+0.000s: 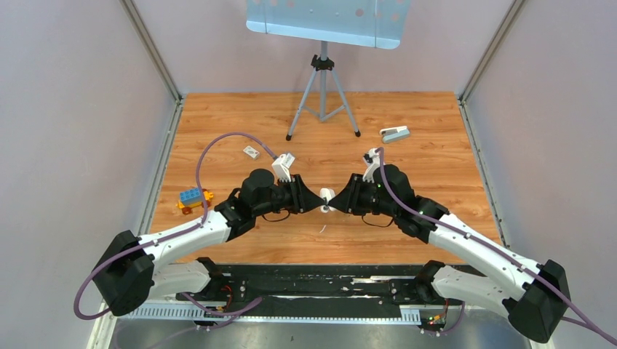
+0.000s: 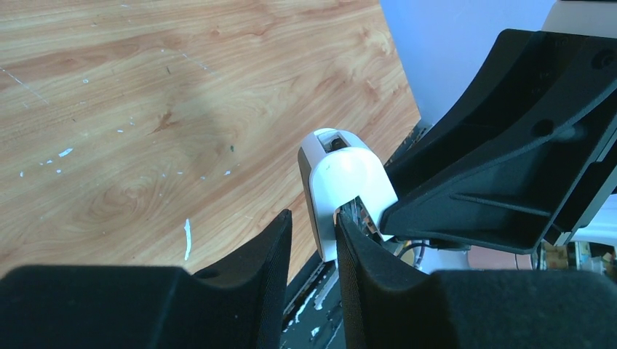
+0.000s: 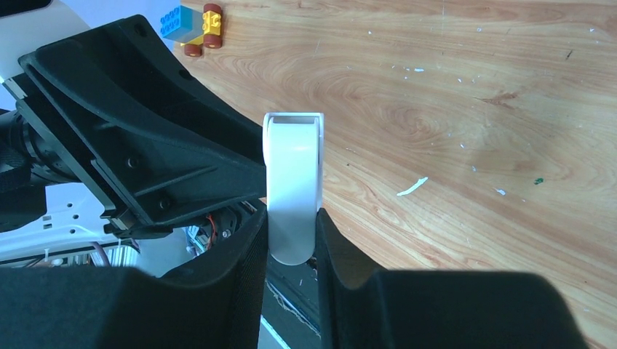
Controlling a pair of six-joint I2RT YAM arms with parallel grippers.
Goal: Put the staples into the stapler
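The wooden table (image 1: pixel 407 240) of orange-brown planks bore scattered white flecks and scuffs. On it stood a grey metal tripod (image 1: pixel 322 98) at the far middle, a small white carton (image 1: pixel 252 152) left of it, a light grey-blue stapler-like object (image 1: pixel 395 134) toward the far right, and a blue, yellow and orange toy block vehicle (image 1: pixel 193 198) near the left edge

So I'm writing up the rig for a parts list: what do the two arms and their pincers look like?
Both arms have white link shells with black joints and bases. Each pincer, left and right, is matte black with broad wedge-shaped fingers. A purple cable loops from each wrist, which carries a small white camera block.
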